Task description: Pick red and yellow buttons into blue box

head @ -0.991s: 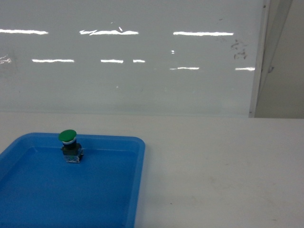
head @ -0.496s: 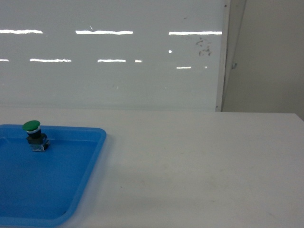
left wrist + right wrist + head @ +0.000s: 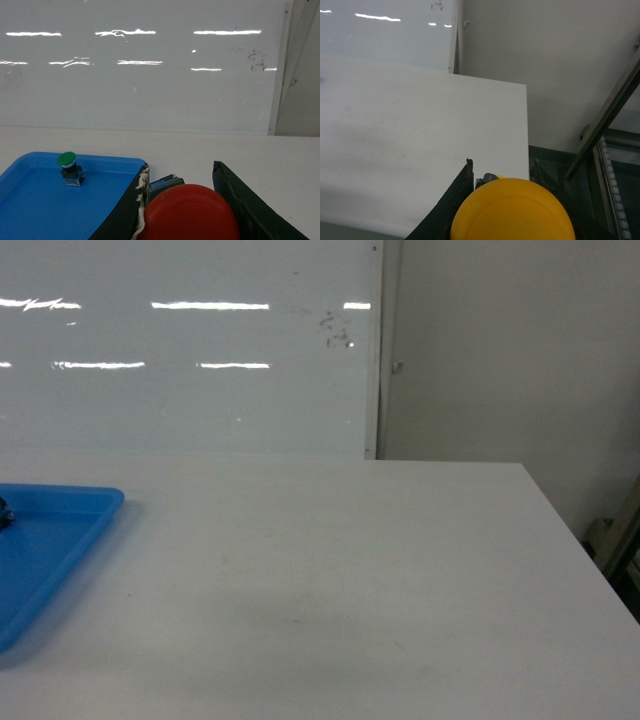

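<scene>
- Since the earlier head frames the whole scene has slid leftward: the shallow blue tray, which filled the lower left a second ago, is cut to one corner at 9 o'clock, and the green-capped button that stood on it has all but left the head view; only a dark speck remains at the left edge.
- Over the same second the whiteboard edge has shifted from the far right to just right of centre, with plain wall now at 2 o'clock and the table showing its right edge at 4 o'clock.
- Neither arm shows in the head view.
- Left wrist view: the shallow blue tray lies at 8 o'clock with the green-capped button standing upright near its far rim.
- The left gripper is closed on the red button, whose round cap fills the gap between the dark fingers at 6 o'clock, above the white table just beside the tray's right rim.
- Right wrist view: the right gripper clamps the yellow button, its cap at 6 o'clock between the fingers.
- That button hangs near the table's right edge, with floor and a metal frame at 3 o'clock.
- The blue box appears in none of the views.
</scene>
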